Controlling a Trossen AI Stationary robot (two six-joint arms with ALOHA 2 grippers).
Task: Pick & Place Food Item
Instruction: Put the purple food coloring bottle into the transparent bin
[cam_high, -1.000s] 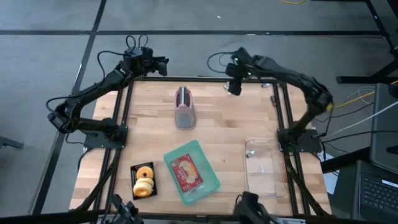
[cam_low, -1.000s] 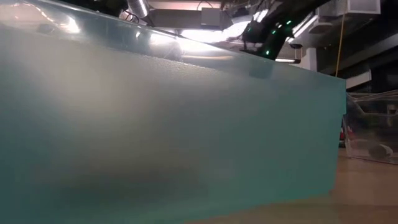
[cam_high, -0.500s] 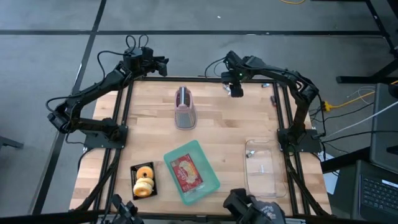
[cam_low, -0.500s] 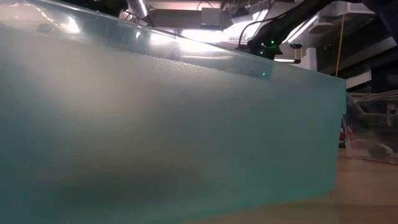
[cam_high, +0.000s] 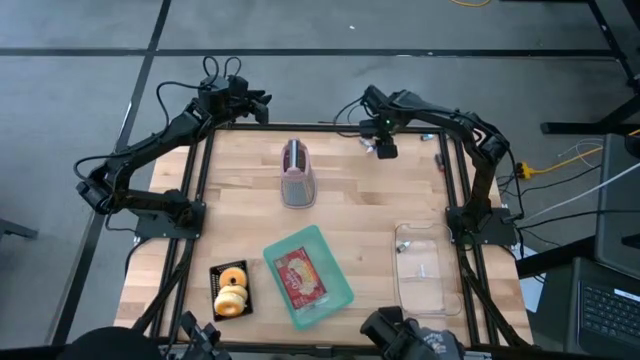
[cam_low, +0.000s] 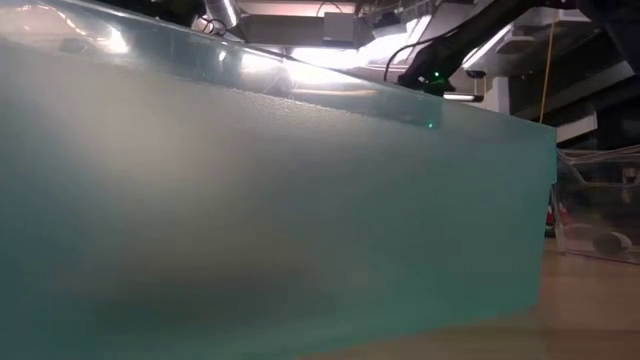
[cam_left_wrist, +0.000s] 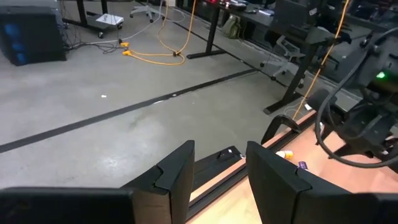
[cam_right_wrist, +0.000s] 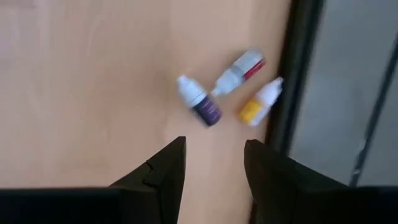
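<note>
The packaged food item (cam_high: 299, 276) lies in the teal tray (cam_high: 340, 291) near the front edge of the counter (cam_high: 350, 210), and its long axis runs slightly diagonal, from the back-left to the front-right. It is well apart from both pincers. The right pincer (cam_high: 384, 150) hangs over the back edge of the counter, its fingers (cam_right_wrist: 163, 168) spread with nothing between them, above three small bottles (cam_right_wrist: 225, 93). The left pincer (cam_high: 262, 105) waits beyond the back-left corner, spread also and empty. Donuts (cam_high: 232, 289) lie in a black tray left of the teal tray.
</note>
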